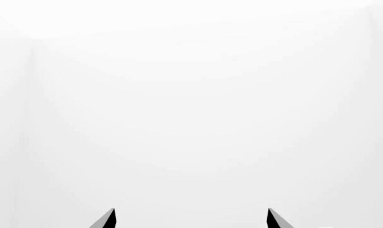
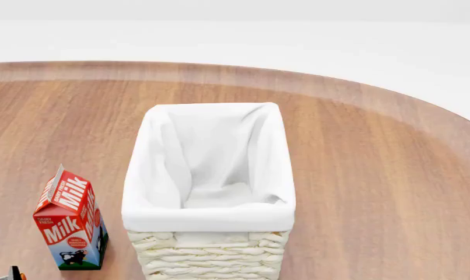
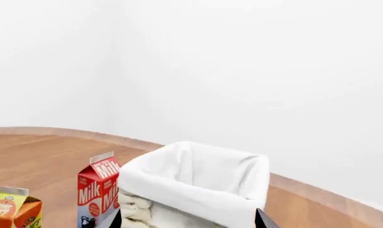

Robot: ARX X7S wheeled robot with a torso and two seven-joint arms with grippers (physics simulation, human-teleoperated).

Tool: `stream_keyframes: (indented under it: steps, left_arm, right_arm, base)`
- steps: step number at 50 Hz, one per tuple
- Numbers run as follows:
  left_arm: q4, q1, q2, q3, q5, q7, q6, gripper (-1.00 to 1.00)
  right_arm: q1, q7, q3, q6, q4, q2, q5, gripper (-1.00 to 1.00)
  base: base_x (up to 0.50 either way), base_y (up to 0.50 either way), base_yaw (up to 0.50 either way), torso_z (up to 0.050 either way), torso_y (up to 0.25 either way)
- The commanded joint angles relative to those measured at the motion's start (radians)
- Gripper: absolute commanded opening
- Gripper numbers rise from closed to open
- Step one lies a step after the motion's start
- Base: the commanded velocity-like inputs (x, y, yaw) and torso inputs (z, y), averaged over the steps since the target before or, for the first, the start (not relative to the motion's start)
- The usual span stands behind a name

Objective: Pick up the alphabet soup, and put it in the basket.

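Baskets: one basket [image 2: 209,219], white-lined, on round wooden table [image 2: 390,175].
Cartons: two; milk carton [image 2: 70,224], orange juice carton [image 3: 13,211].
Left gripper [image 1: 191,219]: jaws spread, holding nothing.
Right gripper [image 3: 189,219]: jaws spread.

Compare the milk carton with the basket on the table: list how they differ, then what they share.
The milk carton is red, printed and closed with a gabled top; the basket is cream wicker, open, lined with white cloth. The carton is narrower than the basket, and its top sits lower. Both stand upright, side by side, on the wooden table.
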Motion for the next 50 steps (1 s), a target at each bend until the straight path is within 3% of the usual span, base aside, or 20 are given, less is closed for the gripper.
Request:
stream_keyframes:
  steps: [1, 15, 50]
  left_arm:
    - [0.006, 0.004, -0.006, 0.001, -0.001, -0.004, 0.003, 1.00]
    - [0.000, 0.000, -0.009, 0.005, -0.002, -0.009, 0.005, 1.00]
    - [0.010, -0.001, -0.015, 0.015, 0.003, -0.021, -0.009, 1.00]
  right_arm:
    - [0.024, -0.121, -0.056, 0.034, 0.009, 0.082, 0.017, 1.00]
    - [0.034, -0.341, -0.114, -0.031, 0.023, 0.160, 0.148, 1.00]
    - [0.035, -0.468, -0.228, -0.037, 0.026, 0.181, 0.040, 1.00]
  base:
    - [0.00, 0.00, 0.00, 0.000, 0.000]
    - [0.00, 0.00, 0.00, 0.000, 0.000]
    - [0.00, 0.00, 0.00, 0.000, 0.000]
